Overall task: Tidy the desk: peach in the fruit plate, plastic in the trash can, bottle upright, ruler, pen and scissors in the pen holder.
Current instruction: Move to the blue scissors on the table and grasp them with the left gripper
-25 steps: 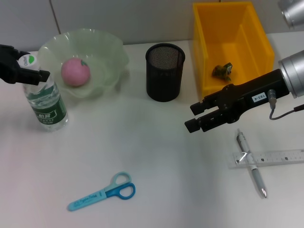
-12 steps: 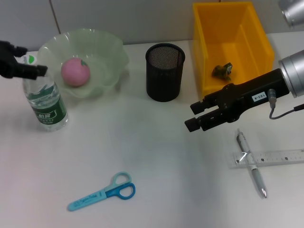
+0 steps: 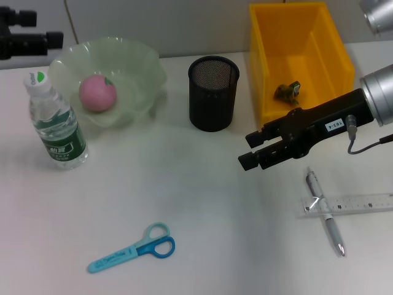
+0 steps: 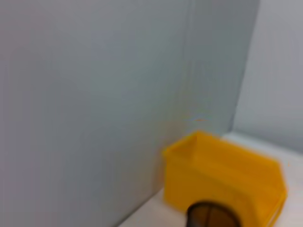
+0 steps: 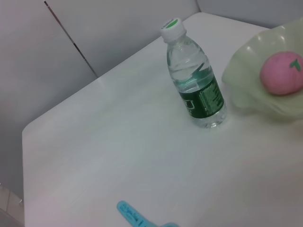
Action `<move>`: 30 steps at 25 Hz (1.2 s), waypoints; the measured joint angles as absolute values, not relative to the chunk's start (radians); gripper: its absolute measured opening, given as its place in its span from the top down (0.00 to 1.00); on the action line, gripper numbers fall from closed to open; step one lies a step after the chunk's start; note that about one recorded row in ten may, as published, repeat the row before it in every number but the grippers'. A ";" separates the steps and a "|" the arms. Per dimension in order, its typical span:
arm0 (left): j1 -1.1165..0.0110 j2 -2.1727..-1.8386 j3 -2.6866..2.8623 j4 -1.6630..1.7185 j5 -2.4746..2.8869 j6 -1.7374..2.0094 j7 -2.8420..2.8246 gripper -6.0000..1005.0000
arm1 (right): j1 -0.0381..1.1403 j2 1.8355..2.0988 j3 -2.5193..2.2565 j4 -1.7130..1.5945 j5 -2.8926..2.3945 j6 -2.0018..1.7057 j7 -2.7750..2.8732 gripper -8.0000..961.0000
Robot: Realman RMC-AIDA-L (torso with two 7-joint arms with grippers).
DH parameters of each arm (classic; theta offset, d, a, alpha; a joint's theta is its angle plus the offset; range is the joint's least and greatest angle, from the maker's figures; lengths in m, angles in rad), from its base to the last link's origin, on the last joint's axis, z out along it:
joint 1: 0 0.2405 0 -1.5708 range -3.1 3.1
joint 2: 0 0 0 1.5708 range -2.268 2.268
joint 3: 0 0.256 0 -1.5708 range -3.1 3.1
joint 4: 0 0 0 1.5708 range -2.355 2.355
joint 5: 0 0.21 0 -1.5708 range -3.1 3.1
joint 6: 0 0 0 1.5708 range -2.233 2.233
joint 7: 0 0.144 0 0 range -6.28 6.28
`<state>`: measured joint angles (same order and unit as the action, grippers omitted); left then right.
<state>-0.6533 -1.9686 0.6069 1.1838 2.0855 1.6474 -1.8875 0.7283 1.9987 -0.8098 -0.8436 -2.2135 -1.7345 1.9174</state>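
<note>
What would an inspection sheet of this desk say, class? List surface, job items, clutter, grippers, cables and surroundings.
Surface: white desk, no spills seen.
Job items: peach in fruit plate; bottle upright beside the plate; plastic in yellow trash can; pen holder looks empty; scissors, pen and ruler lie on the desk, pen and ruler crossed.
Clutter: nothing seen.
Grippers: left gripper raised behind the bottle, holding nothing; right gripper open, hovering near the pen.
Cables: grey cable on right arm.
Surroundings: grey wall.
</note>
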 joint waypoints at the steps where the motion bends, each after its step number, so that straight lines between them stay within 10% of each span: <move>1: -0.647 -1.968 0.608 1.184 2.064 1.654 -1.886 0.22 | 0.728 1.999 -0.810 -0.844 -2.213 -1.734 1.917 0.25; 30: -0.521 -2.046 0.925 1.377 2.146 1.865 -1.867 0.23 | 0.672 2.011 -0.819 -0.838 -2.191 -1.777 1.824 0.25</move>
